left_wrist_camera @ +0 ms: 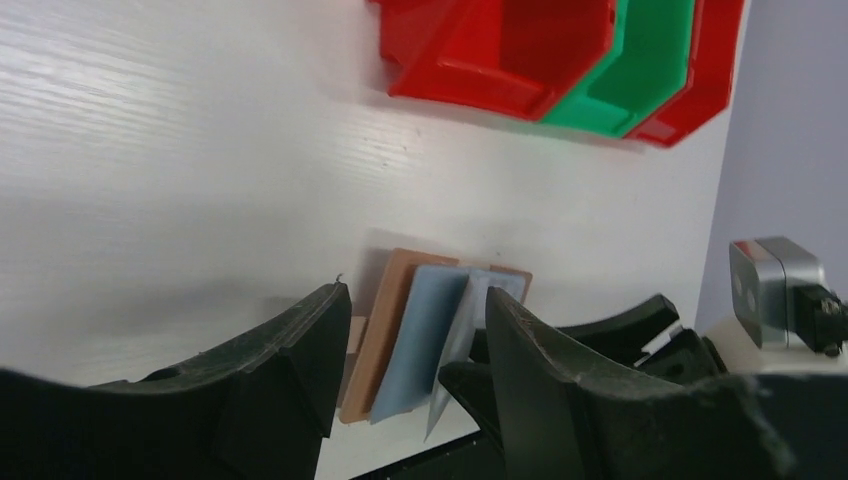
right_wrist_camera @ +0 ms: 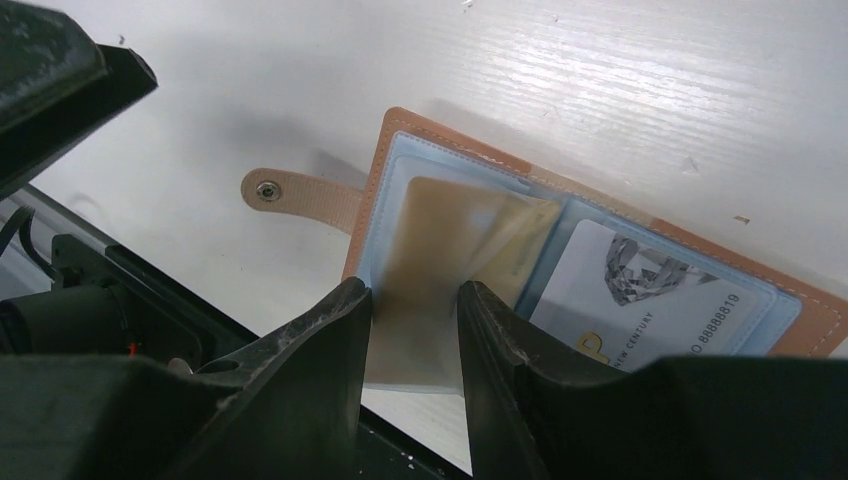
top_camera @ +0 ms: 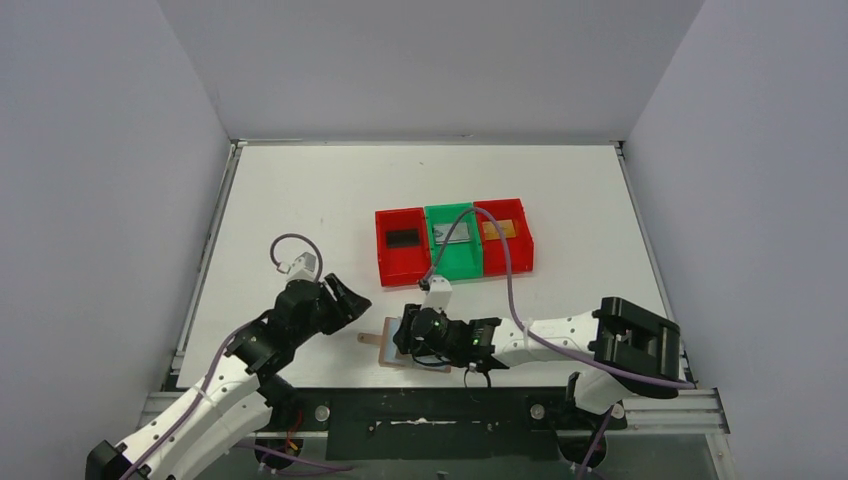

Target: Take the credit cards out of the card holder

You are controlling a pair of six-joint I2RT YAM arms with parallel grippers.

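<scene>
Right gripper above open card holder, gold card in its gap

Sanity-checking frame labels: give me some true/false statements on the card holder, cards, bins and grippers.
1. The card holder lies open on the table. True.
2. The black card lies in the green bin. False: it lies in the left red bin; the green bin holds a silver-grey card.
3. The left gripper holds a card. False: it is open and empty, beside the holder.
4. A white card sits in a holder pocket. True.
5. The right gripper has its fingers either side of a tan card. True.
</scene>
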